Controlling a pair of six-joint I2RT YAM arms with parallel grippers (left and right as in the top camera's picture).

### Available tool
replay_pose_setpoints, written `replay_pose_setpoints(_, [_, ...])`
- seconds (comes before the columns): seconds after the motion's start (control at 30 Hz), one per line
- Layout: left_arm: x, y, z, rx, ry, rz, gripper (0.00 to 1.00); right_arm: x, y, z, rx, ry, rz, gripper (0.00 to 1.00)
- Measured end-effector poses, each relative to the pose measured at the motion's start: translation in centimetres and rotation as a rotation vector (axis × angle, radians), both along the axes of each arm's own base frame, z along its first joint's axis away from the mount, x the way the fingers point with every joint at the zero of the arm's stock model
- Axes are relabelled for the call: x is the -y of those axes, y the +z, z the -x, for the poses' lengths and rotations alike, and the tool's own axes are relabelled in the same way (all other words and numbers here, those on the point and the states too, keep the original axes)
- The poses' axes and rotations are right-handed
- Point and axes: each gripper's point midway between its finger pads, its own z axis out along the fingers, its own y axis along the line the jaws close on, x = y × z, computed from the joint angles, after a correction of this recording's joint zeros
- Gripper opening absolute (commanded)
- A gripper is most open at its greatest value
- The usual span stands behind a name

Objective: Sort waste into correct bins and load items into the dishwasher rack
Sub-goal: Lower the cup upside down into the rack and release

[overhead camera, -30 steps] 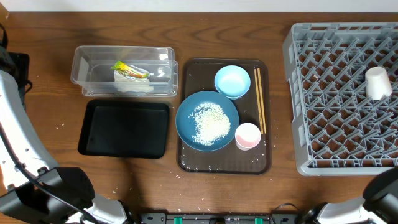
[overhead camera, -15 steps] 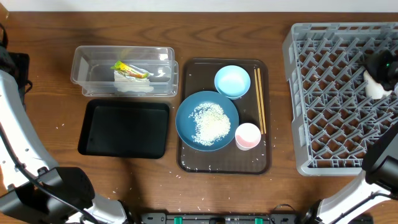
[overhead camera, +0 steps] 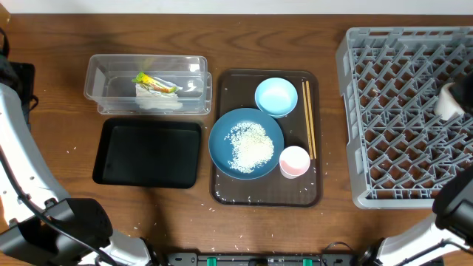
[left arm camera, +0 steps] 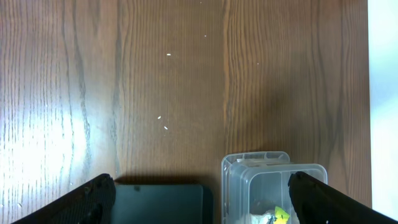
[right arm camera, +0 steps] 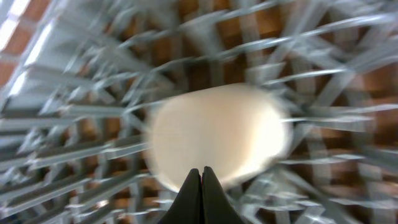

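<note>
In the left wrist view my left gripper (left arm camera: 202, 205) is open and empty, its fingers (left arm camera: 93, 199) spread above the black tray (left arm camera: 161, 202) and the clear tub (left arm camera: 273, 186). The tub (overhead camera: 146, 74) holds the yellow-green wrapper (overhead camera: 154, 81) and white paper (overhead camera: 159, 101). Rice (overhead camera: 250, 144) lies heaped in the dark-blue dish (overhead camera: 222, 151), beside the light-blue bowl (overhead camera: 276, 97), pink cup (overhead camera: 294, 161) and chopsticks (overhead camera: 309, 118). A white cup (overhead camera: 448, 102) sits in the grey rack (overhead camera: 392, 118). My right gripper (right arm camera: 201, 169) is shut and empty, just before that cup (right arm camera: 217, 134), in a motion-blurred view.
The dishes stand on a brown serving tray (overhead camera: 266, 193) in the middle of the wooden table. Loose rice grains (left arm camera: 163, 122) are scattered on the wood. My left arm (overhead camera: 15, 148) runs along the left edge, and my right arm's base (overhead camera: 458, 214) shows at the bottom right.
Half a second ago my right gripper showed dark over the white cup in the rack; now it is still there, at the right edge of the overhead view. The left arm and the tray items have not moved.
</note>
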Motion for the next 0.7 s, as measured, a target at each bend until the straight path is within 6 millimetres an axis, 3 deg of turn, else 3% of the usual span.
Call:
replay_pose_setpoints(0.13, [0.0, 0.0, 0.0, 0.0, 0.0, 0.0, 0.92, 1.3, 2.4, 1.8, -0.006, -0.056, 0.067, 0.01])
replay_pose_setpoints(0.27, [0.0, 0.0, 0.0, 0.0, 0.0, 0.0, 0.92, 1.3, 4.2, 2.2, 0.013, -0.067, 0.1, 0.01])
replay_pose_setpoints(0.57, [0.0, 0.0, 0.0, 0.0, 0.0, 0.0, 0.92, 0.6, 4.6, 0.7, 0.075, -0.024, 0.077, 0.01])
replay_pose_setpoints(0.7, [0.0, 0.0, 0.0, 0.0, 0.0, 0.0, 0.92, 0.4, 3.6, -0.3, 0.085, 0.017, 0.056, 0.01])
